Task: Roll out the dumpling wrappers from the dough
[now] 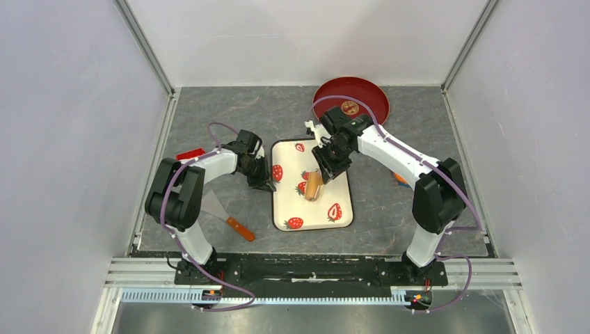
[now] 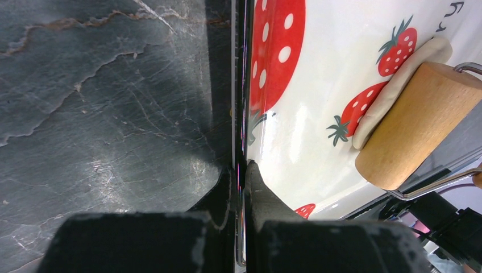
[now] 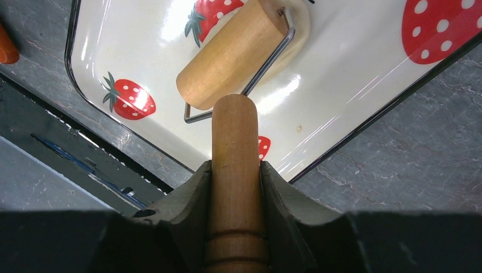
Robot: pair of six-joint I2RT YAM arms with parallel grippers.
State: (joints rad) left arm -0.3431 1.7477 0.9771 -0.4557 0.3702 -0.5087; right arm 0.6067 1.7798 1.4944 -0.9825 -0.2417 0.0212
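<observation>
A white tray with strawberry prints [image 1: 309, 212] lies mid-table. My left gripper [image 1: 263, 182] is shut on the tray's left rim; the left wrist view shows its fingers [image 2: 241, 168] pinching the thin edge. My right gripper [image 1: 325, 167] is shut on the wooden handle [image 3: 234, 148] of a small wooden roller [image 1: 314, 185]. The roller [image 2: 418, 125] rests on a flattened, roundish pale cream piece of dough [image 2: 398, 79] on the tray [image 2: 318, 114]. The roller also shows in the right wrist view [image 3: 233, 54]. No small round dumpling wrappers are in view.
A red plate [image 1: 362, 94] with a gold-brown emblem [image 1: 350, 108] sits at the back right. A metal scraper with an orange handle [image 1: 222, 212] lies left of the tray. A small red object [image 1: 189, 154] lies far left, and an orange object [image 1: 400, 179] under the right arm.
</observation>
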